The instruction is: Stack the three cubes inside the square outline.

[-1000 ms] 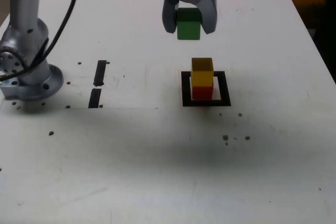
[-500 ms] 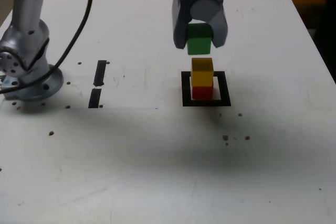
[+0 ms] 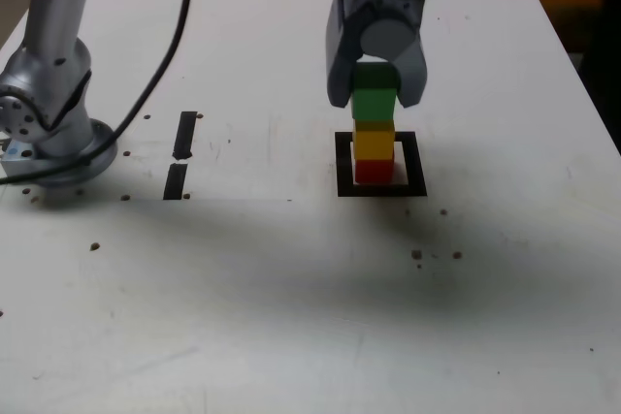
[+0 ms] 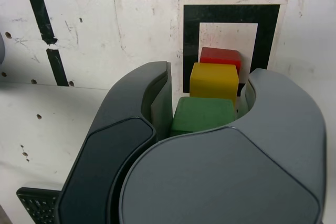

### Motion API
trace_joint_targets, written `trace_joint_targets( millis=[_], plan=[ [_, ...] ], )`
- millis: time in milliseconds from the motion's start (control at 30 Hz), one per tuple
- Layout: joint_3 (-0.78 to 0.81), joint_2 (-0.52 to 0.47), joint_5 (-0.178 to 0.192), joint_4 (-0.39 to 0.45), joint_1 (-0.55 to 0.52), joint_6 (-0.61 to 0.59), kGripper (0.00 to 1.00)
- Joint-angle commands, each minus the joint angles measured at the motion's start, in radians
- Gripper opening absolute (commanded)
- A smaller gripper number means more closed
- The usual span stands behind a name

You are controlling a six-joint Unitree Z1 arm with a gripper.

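A red cube (image 3: 374,172) sits inside the black square outline (image 3: 343,164) with a yellow cube (image 3: 374,141) stacked on it. My gripper (image 3: 376,99) is shut on the green cube (image 3: 374,102), which hangs directly over the yellow one; whether they touch cannot be told. From the wrist view, the green cube (image 4: 202,115) sits between my two fingers (image 4: 136,114), with the yellow cube (image 4: 214,80), the red cube (image 4: 220,56) and the square outline (image 4: 190,40) showing beyond it.
Two short black strips (image 3: 181,152) lie on the white table toward the exterior view's left. The arm's grey base (image 3: 53,138) stands at the far left with a black cable. Small dark specks dot the tabletop.
The gripper carrying the green cube has moved toward the camera and down, from behind the stack to directly above the yellow cube.
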Motion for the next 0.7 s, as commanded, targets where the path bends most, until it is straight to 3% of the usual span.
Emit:
trace_joint_targets(
  millis=[0,367,667],
  plan=[
    [-0.003,0.012,-0.002,-0.001,-0.001,0.004,0.19],
    [0.010,0.034,-0.008,-0.025,0.004,0.018,0.27],
    [0.011,0.030,-0.007,-0.011,0.004,0.019,0.58]
  ],
)
